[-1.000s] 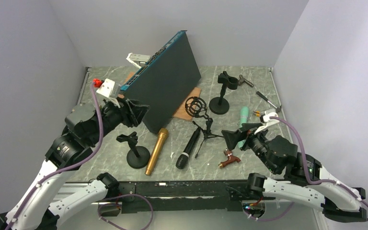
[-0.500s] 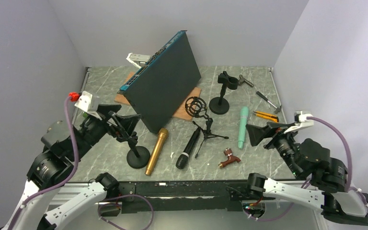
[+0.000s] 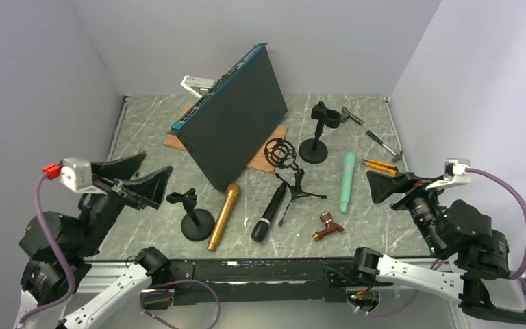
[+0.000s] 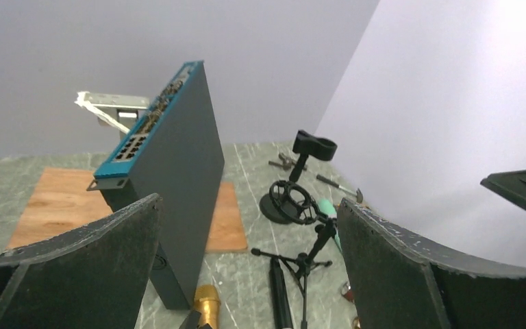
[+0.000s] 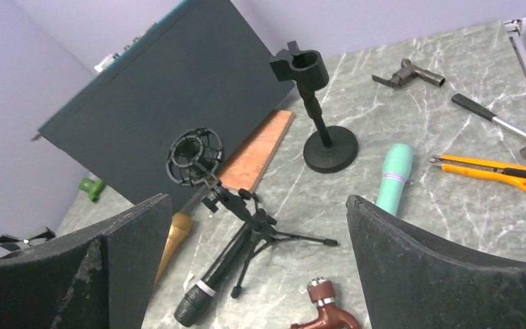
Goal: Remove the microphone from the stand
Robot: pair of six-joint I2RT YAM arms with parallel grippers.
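Note:
Three microphones lie flat on the marble table: a gold one (image 3: 223, 216), a black one (image 3: 269, 212) (image 5: 222, 271) and a teal one (image 3: 347, 181) (image 5: 393, 177). No stand holds one. A small round-base stand (image 3: 193, 214) is beside the gold microphone. A tripod stand (image 3: 289, 175) (image 5: 246, 205) with an empty shock mount is over the black one, and a taller clip stand (image 3: 317, 133) (image 5: 318, 116) is behind. My left gripper (image 3: 140, 181) (image 4: 246, 205) hangs open, left of the small stand. My right gripper (image 3: 389, 185) (image 5: 258, 200) is open, right of the teal microphone. Neither holds anything.
A dark network box (image 3: 233, 123) leans on a wooden board (image 3: 267, 151) at the back centre, with a white bracket (image 3: 197, 83) behind it. A brown tap (image 3: 327, 226) lies near the front. A yellow utility knife (image 3: 380, 164), a hammer (image 3: 383, 144) and a metal fitting (image 3: 353, 115) lie at the back right.
Both arms have drawn back and outward, the left from beside the box to the near left, the right toward the near right. The left jaws have opened wider.

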